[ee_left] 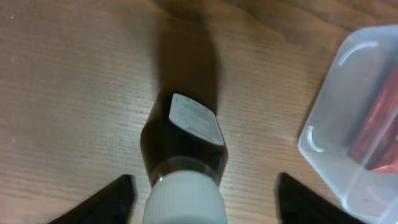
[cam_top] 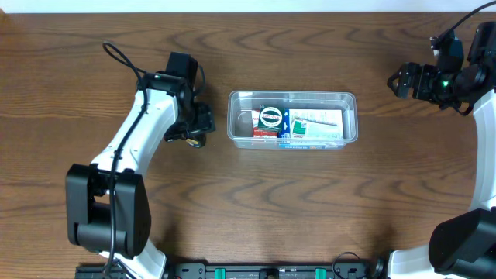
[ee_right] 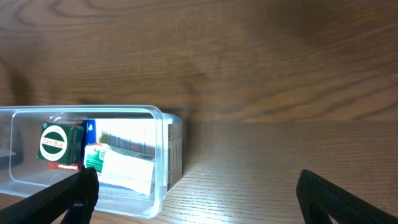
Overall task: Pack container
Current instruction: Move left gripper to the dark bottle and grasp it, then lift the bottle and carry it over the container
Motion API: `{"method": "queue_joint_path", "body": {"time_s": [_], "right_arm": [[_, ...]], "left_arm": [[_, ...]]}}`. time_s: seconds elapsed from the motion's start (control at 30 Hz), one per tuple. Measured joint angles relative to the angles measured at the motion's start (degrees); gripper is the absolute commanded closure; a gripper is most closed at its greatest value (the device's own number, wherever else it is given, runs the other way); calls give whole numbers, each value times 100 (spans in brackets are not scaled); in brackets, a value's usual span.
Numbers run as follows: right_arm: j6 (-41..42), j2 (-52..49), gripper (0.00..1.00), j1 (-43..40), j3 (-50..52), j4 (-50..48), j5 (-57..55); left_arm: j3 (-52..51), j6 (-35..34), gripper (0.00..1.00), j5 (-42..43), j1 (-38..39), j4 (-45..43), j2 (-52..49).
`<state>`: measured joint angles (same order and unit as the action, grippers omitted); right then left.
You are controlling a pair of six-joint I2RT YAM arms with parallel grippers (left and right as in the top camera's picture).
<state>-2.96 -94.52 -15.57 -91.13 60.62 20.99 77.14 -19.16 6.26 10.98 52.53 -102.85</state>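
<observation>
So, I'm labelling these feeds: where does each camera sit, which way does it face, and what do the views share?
Overhead: above the table, facing straight down; container mid-table; left arm, right arm, left gripper and right gripper show.
Left wrist: on the left arm, facing down at a bottle between its fingers; container corner at right.
Right wrist: on the right arm, looking down at the table, container at left; its fingers at the bottom corners.
Shared: all three show the container.
</observation>
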Motion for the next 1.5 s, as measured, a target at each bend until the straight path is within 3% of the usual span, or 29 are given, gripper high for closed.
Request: {"method": "queue_joint_path", "body": {"time_s": [0.17, 0.4, 0.6, 0.7, 1.13, 1.3, 1.5], "right_arm": [[0, 0, 1, 0, 0, 0, 0], [0, 0, 1, 0, 0, 0, 0], [0, 0, 1, 0, 0, -2, 0], [0, 0, 1, 0, 0, 0, 0], [0, 0, 1, 0, 0, -2, 0], [0, 0, 1, 0, 0, 2, 0], [0, 0, 1, 0, 2, -2, 0]], "left_arm": [[-2, 94, 56, -4, 0, -39, -28], [-2, 94, 67, -4, 0, -44, -31], [48, 109, 69, -22, 0, 90, -28], [120, 105, 76, -24, 0, 271, -28], [1051, 343, 78, -20, 4, 1434, -68], [2120, 922, 78, -26, 118, 2098, -68], [3156, 1814, 78, -24, 529, 2142, -66]]}}
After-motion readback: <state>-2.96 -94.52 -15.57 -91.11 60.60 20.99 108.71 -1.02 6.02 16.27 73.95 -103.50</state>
